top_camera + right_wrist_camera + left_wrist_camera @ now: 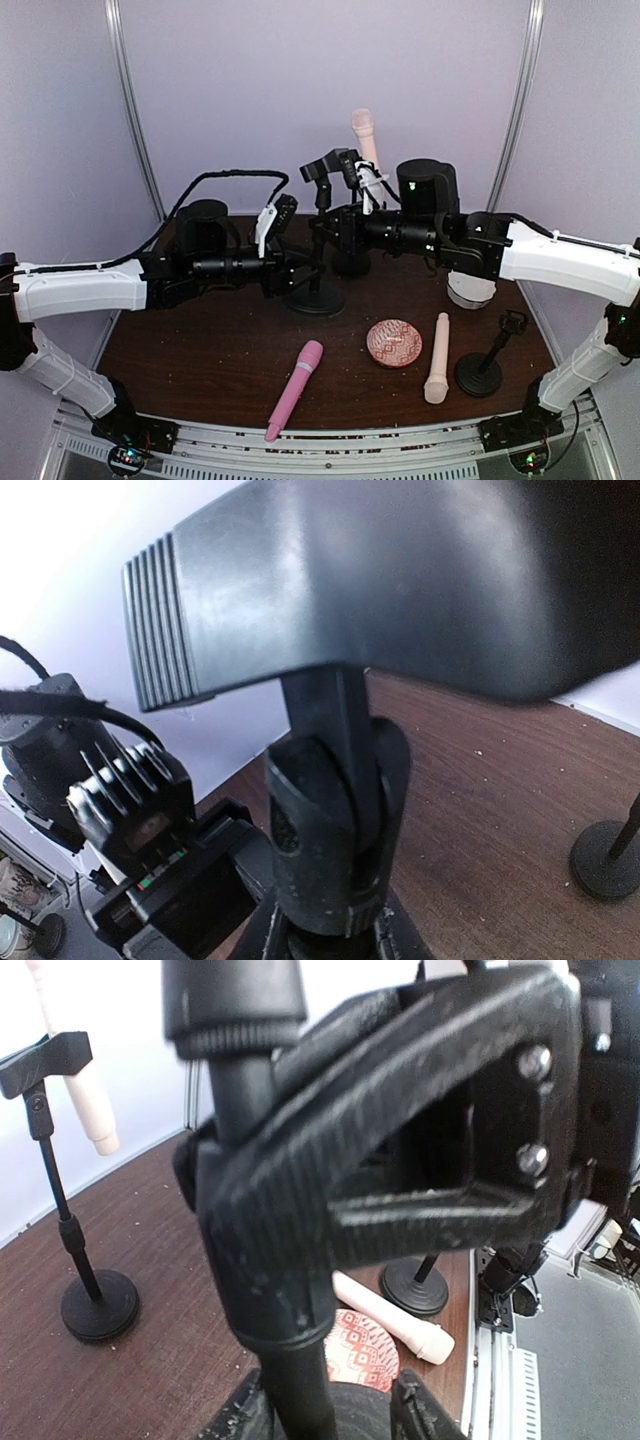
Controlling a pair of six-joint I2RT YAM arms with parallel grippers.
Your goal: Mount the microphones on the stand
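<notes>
A black stand (315,298) with an empty clip (322,165) is at the table's middle. My left gripper (305,272) is low on its pole (290,1360). The fingers (420,1415) straddle the pole, with a gap on the right side. My right gripper (322,228) is shut on the pole higher up, just under the clip joint (330,850). One peach microphone (363,130) sits clipped in the back stand (98,1305). Another peach microphone (437,357) and the pink microphone (295,390) lie on the table in front.
A round patterned pink dish (393,343) lies beside the lying peach microphone. A third short stand (478,372) with an empty clip is at the front right. A white cup-like object (470,290) sits under my right arm.
</notes>
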